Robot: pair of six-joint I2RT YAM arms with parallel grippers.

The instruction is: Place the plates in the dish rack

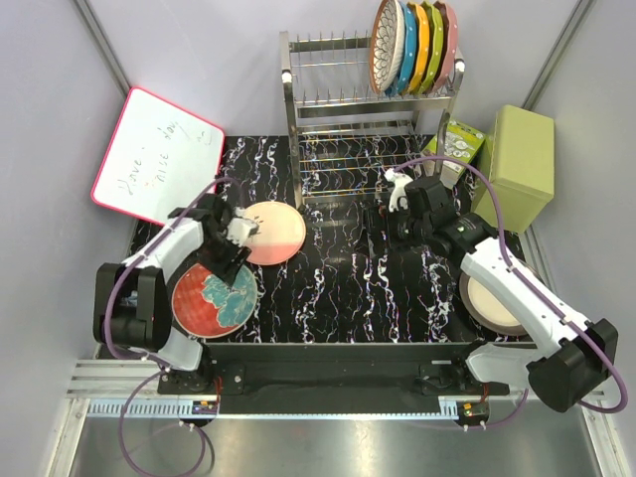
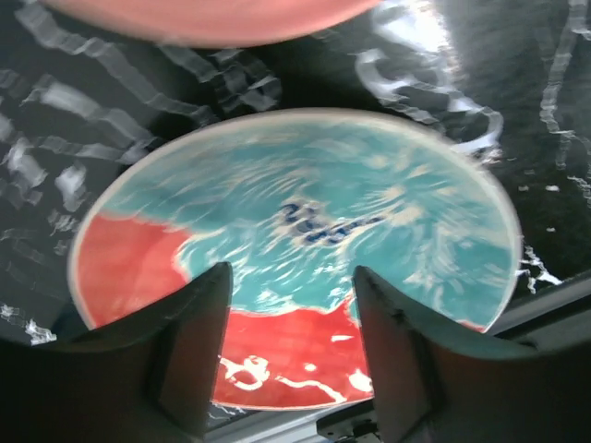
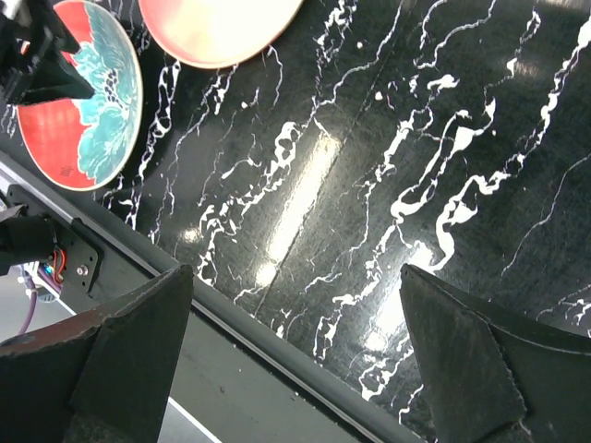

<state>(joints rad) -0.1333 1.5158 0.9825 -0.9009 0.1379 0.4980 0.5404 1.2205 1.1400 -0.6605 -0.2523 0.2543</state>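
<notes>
The steel dish rack [image 1: 343, 119] stands at the back. Its top tier holds a brown-rimmed floral plate [image 1: 386, 45] beside plain coloured plates. A red plate with a teal flower [image 1: 204, 298] lies flat at the front left, and a pink-and-cream plate [image 1: 276, 234] lies just behind it. My left gripper [image 1: 231, 253] hovers over the red plate [image 2: 305, 212], open, with the plate showing in the gap between its fingers [image 2: 199, 351]. A cream plate with a dark rim [image 1: 489, 301] lies half hidden under my right arm. My right gripper [image 1: 397, 214] hangs wide open over bare table [image 3: 295, 305].
A red-framed whiteboard [image 1: 157, 154] leans at the back left. A green box [image 1: 517, 164] and a small carton [image 1: 459, 144] stand right of the rack. The table's front rail [image 3: 277, 341] runs close below the right gripper's view. Blue, yellow, green and pink plates [image 1: 427, 45] fill the rack's upper right.
</notes>
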